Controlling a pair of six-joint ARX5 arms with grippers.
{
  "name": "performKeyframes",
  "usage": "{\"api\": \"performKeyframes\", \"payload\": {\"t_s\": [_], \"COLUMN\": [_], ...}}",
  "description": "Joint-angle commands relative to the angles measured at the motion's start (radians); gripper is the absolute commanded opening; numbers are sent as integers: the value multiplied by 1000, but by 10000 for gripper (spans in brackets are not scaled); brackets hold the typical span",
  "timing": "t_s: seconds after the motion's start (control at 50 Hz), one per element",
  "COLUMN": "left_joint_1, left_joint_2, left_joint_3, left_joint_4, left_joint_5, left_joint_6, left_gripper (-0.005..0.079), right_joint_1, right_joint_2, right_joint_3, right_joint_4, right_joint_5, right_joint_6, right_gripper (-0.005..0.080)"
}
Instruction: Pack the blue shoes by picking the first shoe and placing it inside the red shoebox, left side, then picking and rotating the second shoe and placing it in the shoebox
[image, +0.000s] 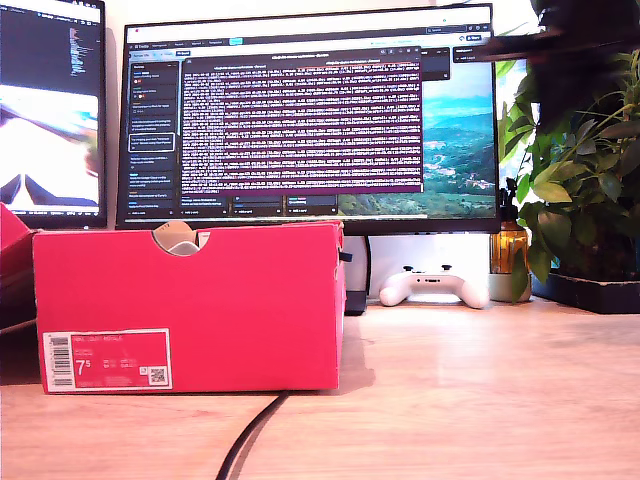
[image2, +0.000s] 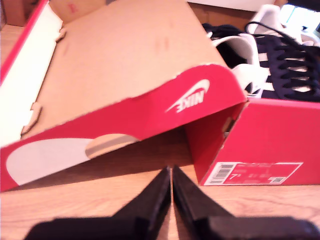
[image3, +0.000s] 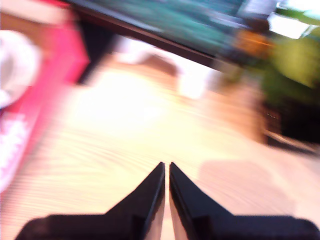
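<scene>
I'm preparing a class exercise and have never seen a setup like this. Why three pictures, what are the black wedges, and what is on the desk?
One camera stands on the desk; two ride on the robot arms. The black wedges are my first gripper and my second gripper, both closed, holding nothing. The red shoebox sits on the wooden desk, its lid open, with the blue shoes inside. Behind stand monitors, a white game controller and a plant. The second wrist view is blurred.

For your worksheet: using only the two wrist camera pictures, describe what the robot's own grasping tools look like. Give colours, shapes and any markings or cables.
My first gripper's tool has two matte black fingers, wedge-shaped and tapering to points from a broad black base. My second gripper's tool looks the same, though its picture is blurred. No markings or cables show on either, and neither arm appears in the exterior view.
</scene>
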Motion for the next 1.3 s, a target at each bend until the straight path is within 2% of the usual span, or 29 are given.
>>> {"api": "performKeyframes", "payload": {"t_s": [0.0, 0.14, 0.28, 0.46, 0.64, 0.74, 1.02, 1.28], "left_joint_1": [2, 2, 3, 30, 56, 77, 119, 122], "left_joint_2": [-3, -3, -3, -3, -18, -50, -222, -215], "left_joint_3": [-11, -11, -11, -11, -11, -11, -11, -13], "left_joint_4": [3, 20, 31, 35, 35, 24, -114, -122], "left_joint_5": [-6, -20, -29, -39, -44, -46, -85, -89], "left_joint_6": [32, 75, 76, 86, 110, 110, 96, 92], "left_gripper": [-21, -21, -21, -21, -21, -21, -21, -21], "right_joint_1": [-37, -146, -269, -359, -364, -358, -319, -268], "right_joint_2": [-39, -133, -220, -360, -499, -555, -587, -617], "right_joint_3": [-52, -140, -219, -356, -517, -558, -578, -585], "right_joint_4": [21, 68, 105, 187, 283, 327, 292, 274], "right_joint_5": [3, -19, -135, -201, -218, -222, -222, -248], "right_joint_6": [-8, -53, -48, -48, -47, 8, 26, 17], "right_gripper": [-2, -2, -2, -2, -2, -2, -2, -2]}}
